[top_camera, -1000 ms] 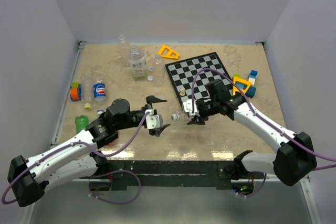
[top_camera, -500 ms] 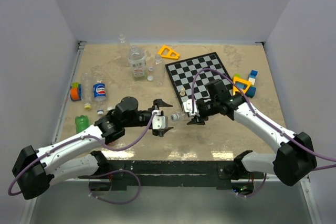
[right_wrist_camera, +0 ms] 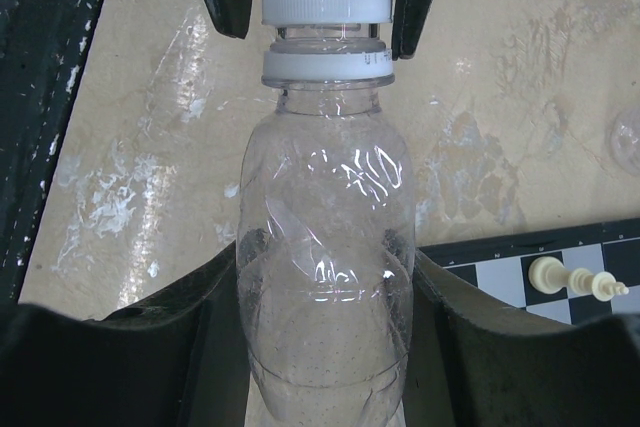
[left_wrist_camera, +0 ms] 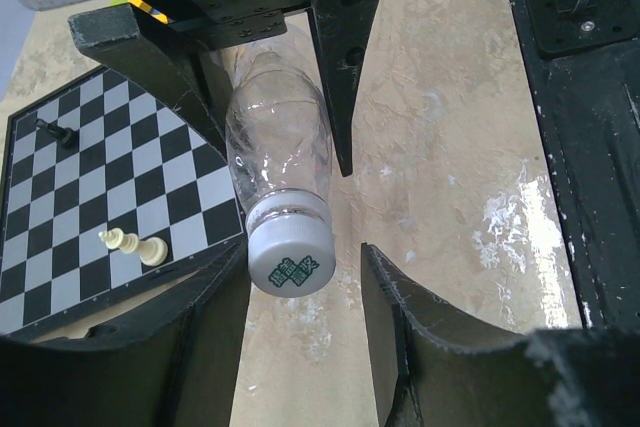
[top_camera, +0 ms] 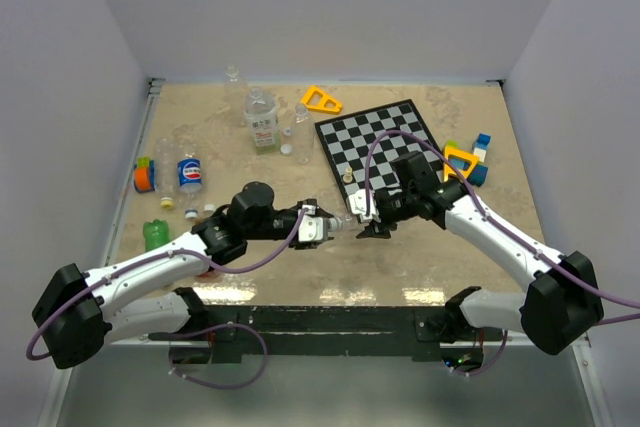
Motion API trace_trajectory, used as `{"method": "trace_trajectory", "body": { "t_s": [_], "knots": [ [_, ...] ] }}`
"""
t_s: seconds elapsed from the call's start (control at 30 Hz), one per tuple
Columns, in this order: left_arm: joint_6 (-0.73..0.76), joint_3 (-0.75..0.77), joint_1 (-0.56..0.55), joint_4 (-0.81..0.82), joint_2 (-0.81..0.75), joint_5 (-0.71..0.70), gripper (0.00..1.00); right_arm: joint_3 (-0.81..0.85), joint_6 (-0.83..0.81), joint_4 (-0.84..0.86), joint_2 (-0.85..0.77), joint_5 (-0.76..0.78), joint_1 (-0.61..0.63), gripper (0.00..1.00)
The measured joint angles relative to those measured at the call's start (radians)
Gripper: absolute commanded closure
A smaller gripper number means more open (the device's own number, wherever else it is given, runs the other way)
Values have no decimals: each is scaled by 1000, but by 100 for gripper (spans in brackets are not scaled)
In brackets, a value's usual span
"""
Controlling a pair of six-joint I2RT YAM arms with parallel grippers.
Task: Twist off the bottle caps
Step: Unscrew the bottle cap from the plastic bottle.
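Note:
My right gripper (top_camera: 365, 219) is shut on a clear unlabelled bottle (top_camera: 345, 220), held on its side above the table with its white cap (top_camera: 331, 224) pointing left. In the right wrist view the bottle's body (right_wrist_camera: 325, 277) fills the space between my fingers (right_wrist_camera: 470, 347). My left gripper (top_camera: 325, 227) stands round the cap (left_wrist_camera: 290, 259) with a finger on each side. One finger (left_wrist_camera: 215, 327) lies against the cap. A narrow gap shows between the cap and the other finger (left_wrist_camera: 400, 317).
A chessboard (top_camera: 385, 142) with a few pieces lies just behind the held bottle. Other bottles stand or lie at the back and left: a labelled one (top_camera: 261, 119), a cola one (top_camera: 190, 172), a green one (top_camera: 155, 235). Coloured blocks (top_camera: 470, 159) sit at the right.
My left arm has reached right to the bottle's cap, and its jaws have narrowed from wide open to either side of the cap. The right arm and bottle have stayed still.

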Motion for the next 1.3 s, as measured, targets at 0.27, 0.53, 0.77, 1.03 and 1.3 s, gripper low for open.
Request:
{"method": "trace_trajectory", "body": {
  "t_s": [0.27,0.53,0.77,1.03,1.3],
  "knots": [
    [-23,0,0,9,0,0,46,0,0,0,0,0,0,85],
    [-46,0,0,37,-3,0,71,0,0,0,0,0,0,85],
    [-83,9,0,29,-3,-13,100,0,1,-2,0,-1,0,85],
    [-470,142,-1,-171,20,-123,100,0,2,17,0,-16,0,85],
    [-1136,264,7,-393,53,-227,100,1,0,28,0,-59,3,85]
  ]
}}
